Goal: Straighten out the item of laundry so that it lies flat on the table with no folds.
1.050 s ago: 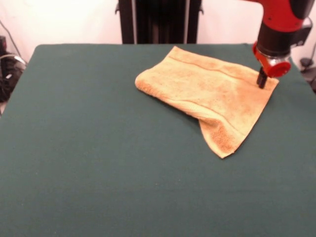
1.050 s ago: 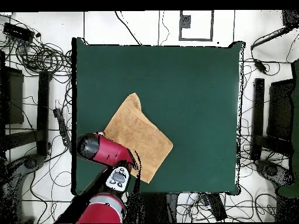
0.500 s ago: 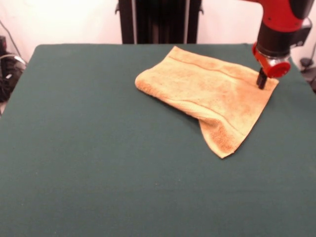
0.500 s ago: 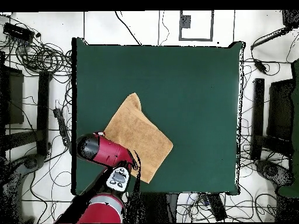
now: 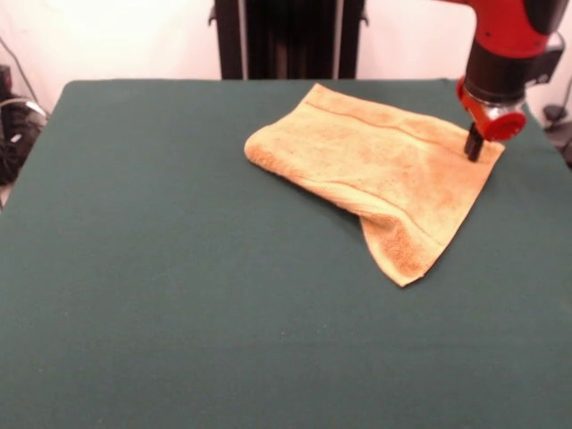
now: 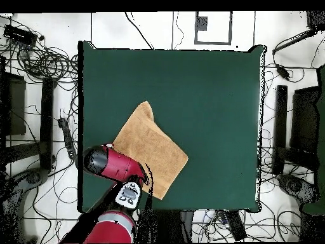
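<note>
The towel (image 5: pixel 375 174) lies doubled over at about one o'clock on the table (image 5: pixel 179 295), the gripper (image 5: pixel 473 150) pressed on its three-o'clock corner — the fingers are closed — so a firm pinch of the top layer alone is judged needed before unfolding.

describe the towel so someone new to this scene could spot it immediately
Start at the dark green table. Toward its far right in the front view lies the orange-tan towel, folded over itself, one flap pointing forward. It is the only cloth there, and the gripper sits at its right corner.
</note>
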Robot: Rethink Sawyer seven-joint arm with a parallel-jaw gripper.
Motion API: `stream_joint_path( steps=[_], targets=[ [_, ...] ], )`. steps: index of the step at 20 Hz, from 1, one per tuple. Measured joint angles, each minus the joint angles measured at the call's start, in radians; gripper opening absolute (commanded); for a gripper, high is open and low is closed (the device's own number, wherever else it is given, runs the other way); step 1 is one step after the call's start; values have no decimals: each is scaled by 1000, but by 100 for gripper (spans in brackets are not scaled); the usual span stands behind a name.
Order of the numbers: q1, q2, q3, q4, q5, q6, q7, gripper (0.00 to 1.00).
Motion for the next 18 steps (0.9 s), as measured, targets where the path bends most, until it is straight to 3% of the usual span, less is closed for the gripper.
stream_joint_path(
  steps=[13, 14, 18],
  targets=[
    [0, 0, 1, 0, 0, -2, 0, 0],
    [0, 0, 1, 1, -1, -1, 0, 100],
    [0, -3, 0, 13, -3, -1, 0, 100]
  ],
)
